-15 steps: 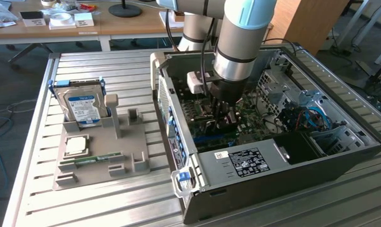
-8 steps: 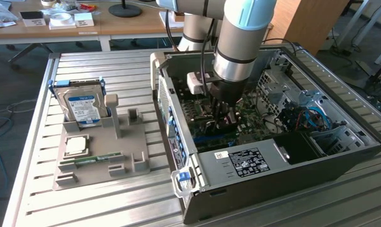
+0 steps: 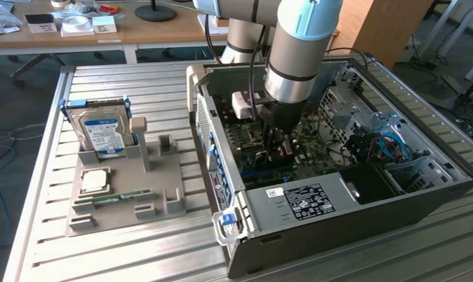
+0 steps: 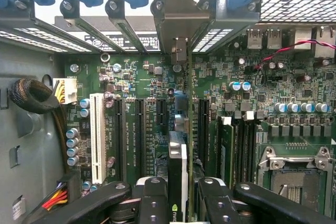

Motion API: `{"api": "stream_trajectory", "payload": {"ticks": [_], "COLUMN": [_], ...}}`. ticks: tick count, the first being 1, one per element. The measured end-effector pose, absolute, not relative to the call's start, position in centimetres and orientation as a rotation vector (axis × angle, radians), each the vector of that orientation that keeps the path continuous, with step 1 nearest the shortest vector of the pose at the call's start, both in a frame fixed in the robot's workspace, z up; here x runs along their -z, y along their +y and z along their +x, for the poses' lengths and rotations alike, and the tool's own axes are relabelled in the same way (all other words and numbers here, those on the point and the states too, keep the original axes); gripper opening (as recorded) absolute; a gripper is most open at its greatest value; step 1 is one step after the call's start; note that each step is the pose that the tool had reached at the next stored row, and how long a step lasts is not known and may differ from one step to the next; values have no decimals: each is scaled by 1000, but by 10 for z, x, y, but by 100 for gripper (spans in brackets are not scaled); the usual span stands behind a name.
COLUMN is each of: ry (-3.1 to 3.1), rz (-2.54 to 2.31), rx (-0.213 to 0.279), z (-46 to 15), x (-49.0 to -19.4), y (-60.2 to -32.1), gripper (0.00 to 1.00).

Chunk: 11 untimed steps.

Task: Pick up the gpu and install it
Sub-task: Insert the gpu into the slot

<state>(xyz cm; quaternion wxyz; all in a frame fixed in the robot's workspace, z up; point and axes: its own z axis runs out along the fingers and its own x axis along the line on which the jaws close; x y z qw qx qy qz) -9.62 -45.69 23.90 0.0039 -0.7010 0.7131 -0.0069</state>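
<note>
Green motherboard [image 4: 131,77] surrounds the gpu [image 4: 177,156], which the gripper [image 4: 178,184] fingers [image 4: 152,200] clench edge-on between black expansion slots [image 4: 142,135], with a white slot [image 4: 97,135] on one side and memory sticks [image 4: 227,150] on the other. In the exterior view, case walls [image 3: 424,197] hem in the arm [image 3: 295,59] closely. A hard drive [image 3: 103,130] stands well apart at the case's nine o'clock.
</note>
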Motion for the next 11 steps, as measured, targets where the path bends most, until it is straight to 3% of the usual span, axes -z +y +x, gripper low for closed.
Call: {"api": "stream_trajectory", "payload": {"ticks": [11], "ry": [2235], "rz": [-2197], "rx": [22], "z": [-96], "x": [-237], "y": [-457], "gripper": [27]}}
